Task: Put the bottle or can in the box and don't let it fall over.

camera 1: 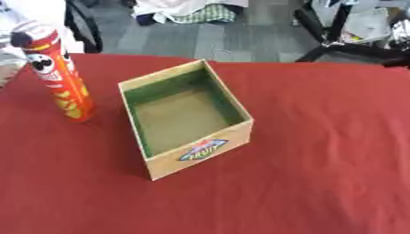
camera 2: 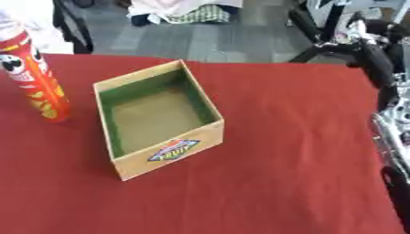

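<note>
We find the tall red crisp can (camera 1: 54, 73) standing upright on the red tablecloth (camera 1: 320, 160), just beside the left wall of the open cardboard box (camera 1: 186, 119) and apart from it. The box is empty, with a green inner lining and a fruit label (camera 1: 203, 149) on its near wall.

Neither hand is on the can. Only a fingertip of the left hand is in view, by the can's top. Part of the right arm (camera 2: 391, 123) shows along the right edge of the right eye view — its hand cannot be made out, so we cannot tell whether the fingers are spread or curled.

The step in hand is, in our judgement, the approach and grasp. We recommend taking the can around its middle, lifting it vertically clear of the box wall, and lowering it flat onto the box floor — a tall, narrow can tips easily if released while tilted.
</note>
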Controlling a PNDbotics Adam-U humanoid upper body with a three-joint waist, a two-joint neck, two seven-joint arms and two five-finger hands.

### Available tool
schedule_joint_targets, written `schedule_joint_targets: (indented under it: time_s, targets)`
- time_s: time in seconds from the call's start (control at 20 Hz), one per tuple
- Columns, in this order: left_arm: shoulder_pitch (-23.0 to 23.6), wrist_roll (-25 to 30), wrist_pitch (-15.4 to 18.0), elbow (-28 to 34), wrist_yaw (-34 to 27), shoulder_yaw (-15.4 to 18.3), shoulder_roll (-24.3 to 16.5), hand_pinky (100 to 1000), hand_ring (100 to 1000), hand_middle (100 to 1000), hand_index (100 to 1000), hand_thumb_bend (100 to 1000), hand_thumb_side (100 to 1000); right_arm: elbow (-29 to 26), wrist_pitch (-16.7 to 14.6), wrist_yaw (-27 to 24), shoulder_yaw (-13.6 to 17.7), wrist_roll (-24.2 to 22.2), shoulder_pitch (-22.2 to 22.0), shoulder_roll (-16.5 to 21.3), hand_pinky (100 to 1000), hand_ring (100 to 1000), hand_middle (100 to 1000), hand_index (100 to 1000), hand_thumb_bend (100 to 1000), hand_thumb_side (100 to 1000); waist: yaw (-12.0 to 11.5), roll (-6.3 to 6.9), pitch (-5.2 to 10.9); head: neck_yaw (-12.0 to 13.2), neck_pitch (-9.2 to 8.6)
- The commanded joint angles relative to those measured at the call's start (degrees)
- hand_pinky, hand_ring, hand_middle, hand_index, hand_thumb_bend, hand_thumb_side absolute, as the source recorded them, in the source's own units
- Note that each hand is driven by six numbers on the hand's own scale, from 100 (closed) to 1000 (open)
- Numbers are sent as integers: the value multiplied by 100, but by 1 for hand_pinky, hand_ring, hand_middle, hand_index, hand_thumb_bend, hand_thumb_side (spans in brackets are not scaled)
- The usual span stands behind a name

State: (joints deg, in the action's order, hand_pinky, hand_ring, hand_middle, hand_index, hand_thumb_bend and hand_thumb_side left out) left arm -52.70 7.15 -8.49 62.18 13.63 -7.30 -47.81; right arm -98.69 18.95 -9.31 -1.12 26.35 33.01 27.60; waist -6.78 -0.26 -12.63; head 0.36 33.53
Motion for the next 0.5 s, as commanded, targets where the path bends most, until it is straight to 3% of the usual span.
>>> schedule_joint_targets:
  time_s: [0.05,0.5]
  targets:
    - [-198,90,21,-5,109,-6,-61,902,847,834,830,969,534,-61,-8,10,15,-28,114,144,551,741,767,720,178,557,4,23,73,26,-92]
    - [-421,335,122,-137,171,-9,74,908,851,840,830,979,564,-51,-5,-6,7,-20,114,156,550,741,767,720,178,558,5,40,32,35,-120]
